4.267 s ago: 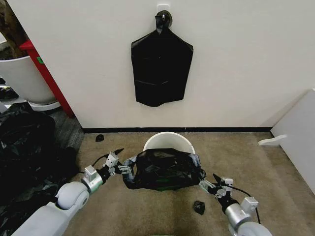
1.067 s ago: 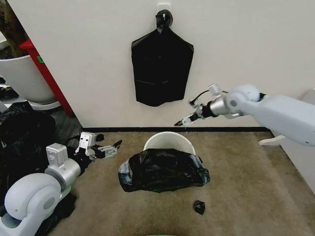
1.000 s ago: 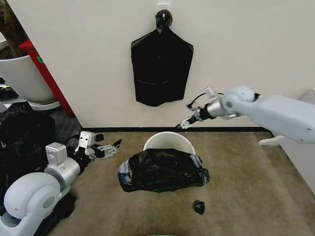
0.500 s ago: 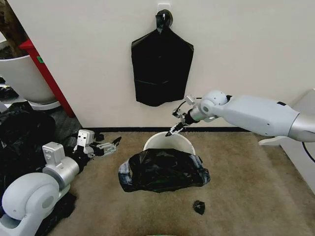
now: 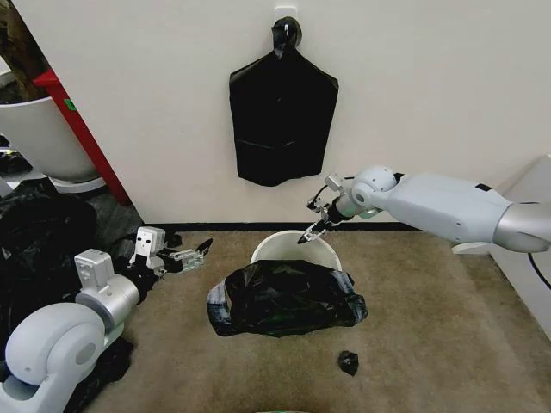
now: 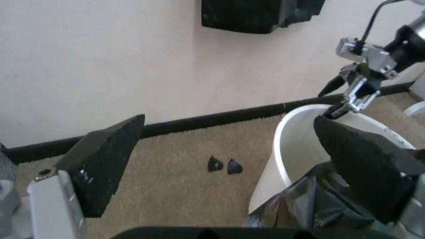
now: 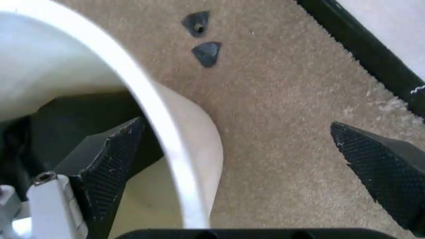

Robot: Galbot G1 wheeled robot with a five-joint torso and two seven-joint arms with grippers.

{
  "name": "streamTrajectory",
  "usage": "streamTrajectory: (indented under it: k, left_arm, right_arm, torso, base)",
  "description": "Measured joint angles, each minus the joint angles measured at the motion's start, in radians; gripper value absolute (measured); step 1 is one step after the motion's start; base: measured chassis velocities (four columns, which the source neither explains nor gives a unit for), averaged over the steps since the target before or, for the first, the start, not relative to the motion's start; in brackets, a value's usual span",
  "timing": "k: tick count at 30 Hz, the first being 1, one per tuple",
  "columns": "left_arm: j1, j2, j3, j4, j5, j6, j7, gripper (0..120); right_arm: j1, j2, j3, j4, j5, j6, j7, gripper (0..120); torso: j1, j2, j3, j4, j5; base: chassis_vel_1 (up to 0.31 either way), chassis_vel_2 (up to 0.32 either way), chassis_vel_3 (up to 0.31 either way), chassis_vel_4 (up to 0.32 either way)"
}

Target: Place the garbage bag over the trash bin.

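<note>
At frame centre the right gripper (image 5: 312, 232), fingers spread, is held over the trash bin (image 5: 295, 249) rim behind the garbage bag (image 5: 284, 298); the left gripper (image 5: 196, 253), also spread, is parked lower left.

1. Both arms are smooth pale grey-white shells with rounded joints and silver metal wrist sections.
2. The left gripper (image 5: 191, 255) has a boxy white-and-silver mount, dark mechanism parts and black fingers.
3. The right gripper (image 5: 312, 232) is slim, silver and black, with thin black cables looping over its wrist.
4. In the wrist views, the fingers (image 7: 109, 167) are black wedges with a fine dotted texture, fixed to silvery brackets with a round screw.
</note>
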Motion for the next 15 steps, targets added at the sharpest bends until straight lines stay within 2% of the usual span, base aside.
streamTrajectory:
  k: [15]
  left_arm:
    - [-0.009, -0.018, 0.005, 0.01, 0.007, -0.008, 0.0, 100]
  right_arm:
    - [-0.035, 0.055, -0.006, -0.053, -0.014, 0.001, -0.022, 100]
  torso:
    - [0.0, 0.0, 0.0, 0.0, 0.0]
  base:
    - [0.0, 0.0, 0.0, 0.0]
